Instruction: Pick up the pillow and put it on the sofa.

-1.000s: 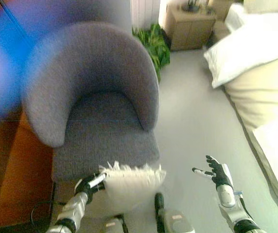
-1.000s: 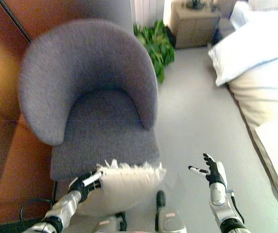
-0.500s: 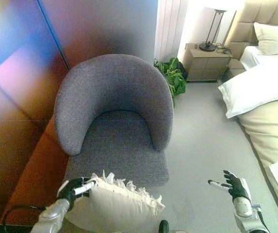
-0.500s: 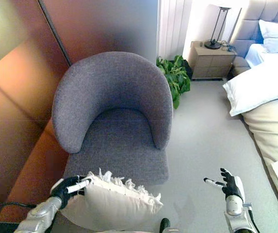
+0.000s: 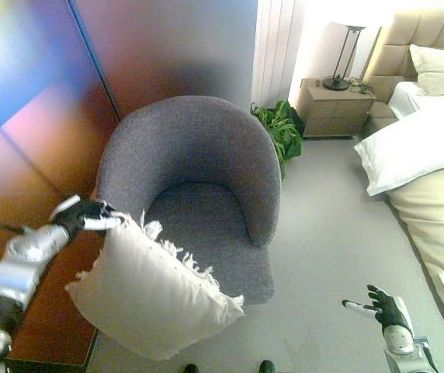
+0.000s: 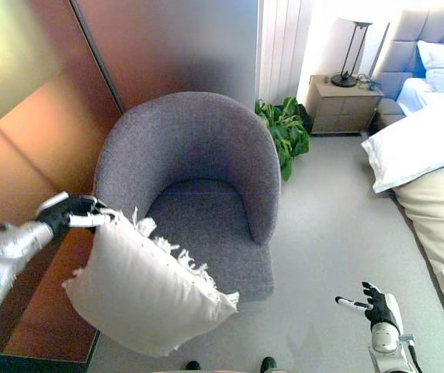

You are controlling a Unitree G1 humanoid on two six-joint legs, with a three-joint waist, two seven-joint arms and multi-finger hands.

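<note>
A cream pillow (image 5: 148, 291) with a fringed edge hangs in the air, in front of the seat of the grey tub sofa chair (image 5: 195, 163). My left hand (image 5: 82, 216) is shut on the pillow's upper left corner, level with the chair's left arm. The pillow's lower part covers the front left of the seat. My right hand (image 5: 386, 308) is open low at the right, over the grey floor, holding nothing. In the right eye view the pillow (image 6: 144, 284) and my left hand (image 6: 71, 211) show the same way.
A brown wall panel (image 5: 28, 155) runs along the left. A green plant (image 5: 280, 132) stands behind the chair, with a bedside cabinet (image 5: 334, 109) and lamp beyond. A bed with white bedding (image 5: 420, 148) fills the right side. Grey floor (image 5: 331, 233) lies between chair and bed.
My left hand has lifted the pillow up and out to the left, from low by the seat's front edge to arm height. The camera view has also shifted. My right hand stays low and open.
</note>
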